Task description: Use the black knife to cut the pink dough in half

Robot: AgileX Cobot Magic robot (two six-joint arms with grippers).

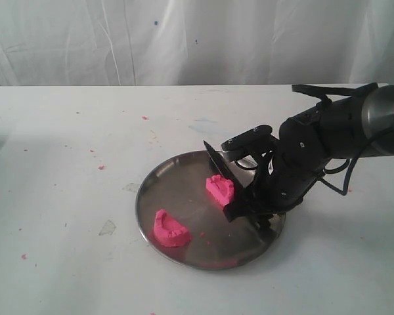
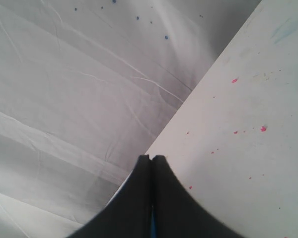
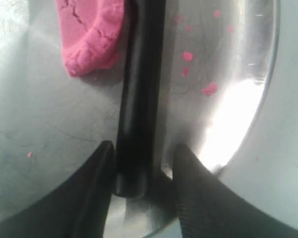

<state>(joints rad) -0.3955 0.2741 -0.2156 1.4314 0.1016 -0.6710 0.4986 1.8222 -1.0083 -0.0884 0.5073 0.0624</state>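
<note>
Our right jaws are standing spread around the slim black knife [image 3: 136, 99], beside bright pink dough halves [image 1: 220, 189] on the round steel plate [image 1: 164, 190]; our left jaws are pressing together.

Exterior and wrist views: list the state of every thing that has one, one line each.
steel plate: lying flat, holding dough and knife.
pink dough: cut into two halves, lying apart.
black knife: handle between the right gripper's fingers, blade beside one dough half.
right gripper: open, with a gap between one finger and the handle.
left gripper: shut, empty.
</note>
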